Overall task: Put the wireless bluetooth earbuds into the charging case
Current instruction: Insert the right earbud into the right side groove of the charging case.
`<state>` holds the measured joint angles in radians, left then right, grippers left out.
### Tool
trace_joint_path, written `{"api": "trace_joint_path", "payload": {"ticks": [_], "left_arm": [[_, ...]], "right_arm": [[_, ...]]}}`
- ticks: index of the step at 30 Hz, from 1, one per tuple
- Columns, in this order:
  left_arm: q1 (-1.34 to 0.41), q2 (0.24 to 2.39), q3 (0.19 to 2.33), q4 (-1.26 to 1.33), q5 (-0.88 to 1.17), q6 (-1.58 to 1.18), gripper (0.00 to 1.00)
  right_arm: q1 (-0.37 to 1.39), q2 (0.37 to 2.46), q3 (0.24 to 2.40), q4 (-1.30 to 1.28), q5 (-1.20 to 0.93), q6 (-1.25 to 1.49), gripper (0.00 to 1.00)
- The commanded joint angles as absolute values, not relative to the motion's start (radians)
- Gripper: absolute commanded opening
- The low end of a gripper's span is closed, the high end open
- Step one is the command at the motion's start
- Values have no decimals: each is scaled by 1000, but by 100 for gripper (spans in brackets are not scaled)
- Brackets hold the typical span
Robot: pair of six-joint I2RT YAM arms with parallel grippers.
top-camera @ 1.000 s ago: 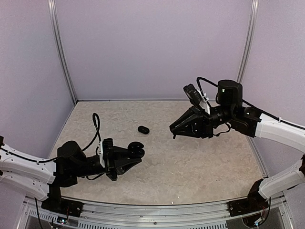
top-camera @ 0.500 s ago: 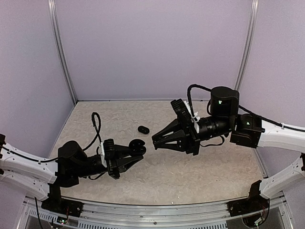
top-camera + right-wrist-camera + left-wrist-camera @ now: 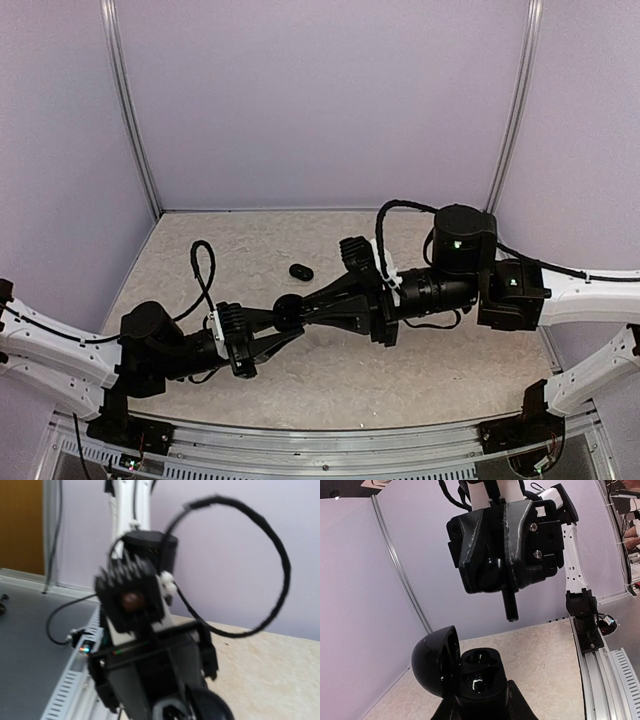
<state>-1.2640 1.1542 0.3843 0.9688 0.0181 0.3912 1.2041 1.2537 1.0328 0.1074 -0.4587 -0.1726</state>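
Note:
My left gripper (image 3: 283, 323) is shut on the charging case (image 3: 289, 308), a glossy black pebble held upright above the table. In the left wrist view the case (image 3: 481, 677) stands open, its lid (image 3: 434, 661) swung to the left and two dark sockets showing. My right gripper (image 3: 308, 313) points left with its tip at the case. In the left wrist view it (image 3: 506, 586) hangs over the case, shut on an earbud whose short black stem (image 3: 510, 606) sticks down above the sockets. The other earbud (image 3: 301, 271) lies on the table behind. The right wrist view is blurred.
The right wrist view shows my left arm's wrist camera (image 3: 131, 600), its looping black cable (image 3: 270, 545) and the case lid (image 3: 210, 706) at the bottom. Lilac walls close the table on three sides. A metal rail (image 3: 320, 440) runs along the near edge.
My right gripper has swung left and toward the near edge of the table until its tip reaches the case. My left gripper has kept the open case in nearly the same place.

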Motion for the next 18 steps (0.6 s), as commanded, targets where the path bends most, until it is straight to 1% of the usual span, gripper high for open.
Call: {"api": "trace_joint_path", "payload": {"ticks": [1, 18], "left_arm": [[-1282, 1157, 402, 1010, -46, 457, 12], [-1309, 1178, 419, 1015, -64, 525, 12]], "right_arm": [[1236, 1219, 990, 180, -337, -198, 14], [1245, 1197, 945, 256, -320, -196, 12]]}}
